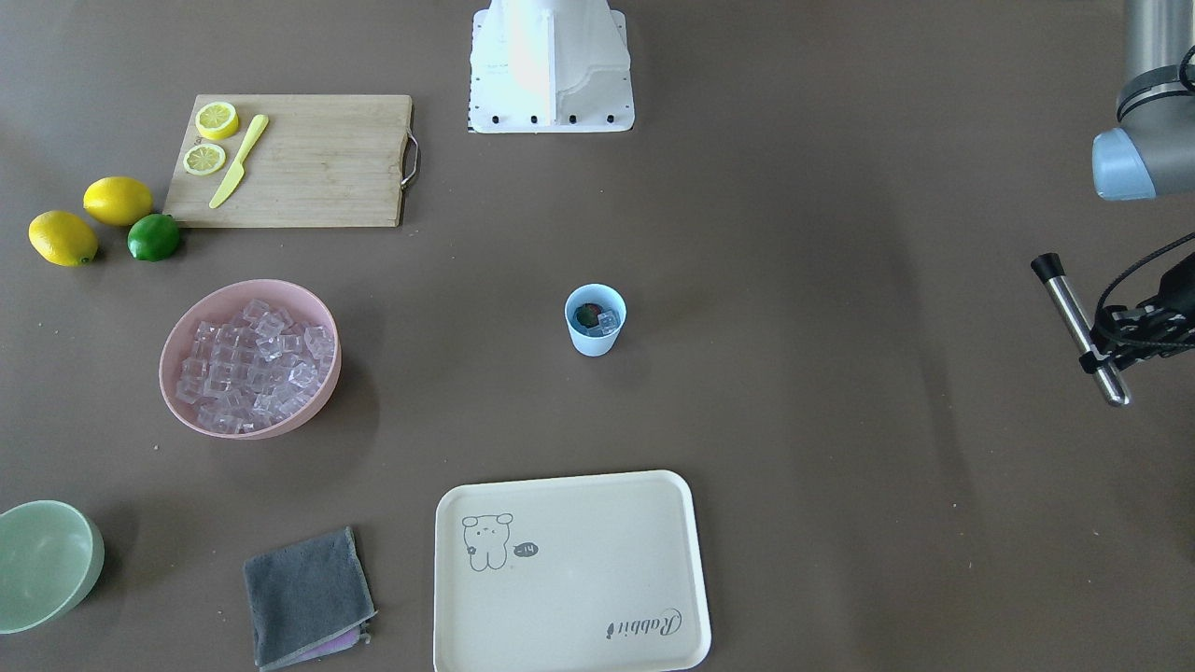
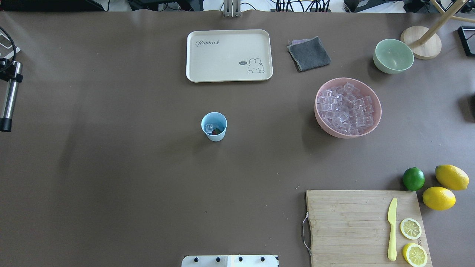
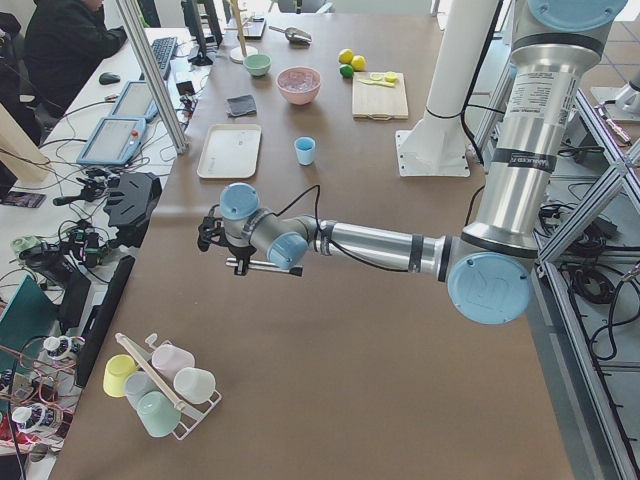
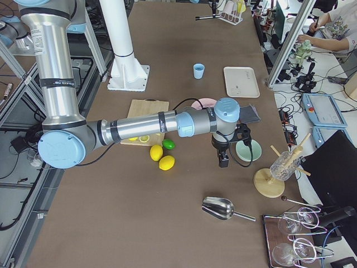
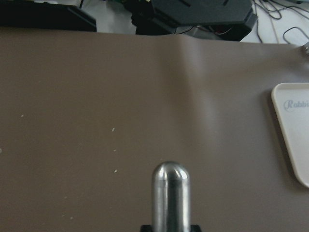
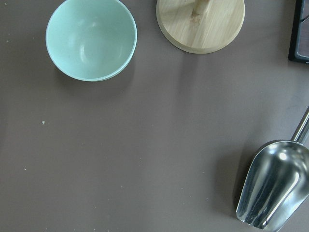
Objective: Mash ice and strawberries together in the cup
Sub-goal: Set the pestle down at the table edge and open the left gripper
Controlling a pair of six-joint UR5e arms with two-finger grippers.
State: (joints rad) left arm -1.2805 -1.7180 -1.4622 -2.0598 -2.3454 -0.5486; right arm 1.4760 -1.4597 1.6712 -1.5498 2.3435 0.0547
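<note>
The light-blue cup (image 1: 595, 338) stands upright mid-table, also in the overhead view (image 2: 214, 135). Inside it lie the red strawberry (image 1: 587, 315) and a few clear ice cubes (image 1: 609, 323). More ice (image 1: 252, 364) fills a pink bowl (image 1: 280, 427). My left gripper (image 1: 1106, 341) is far off at the table's end, shut on a steel muddler (image 1: 1083, 327) with a black tip; the muddler's rounded end shows in the left wrist view (image 5: 171, 193). My right gripper (image 4: 223, 159) hangs near the pale green bowl (image 4: 248, 149); it is open.
A cream tray (image 1: 579, 597) and a grey cloth (image 1: 306, 595) lie beyond the cup. A cutting board (image 1: 317, 159) carries lemon halves and a yellow knife, with lemons and a lime (image 1: 154, 237) beside it. A metal scoop (image 6: 273, 188) and a wooden stand (image 6: 200, 24) lie below the right wrist.
</note>
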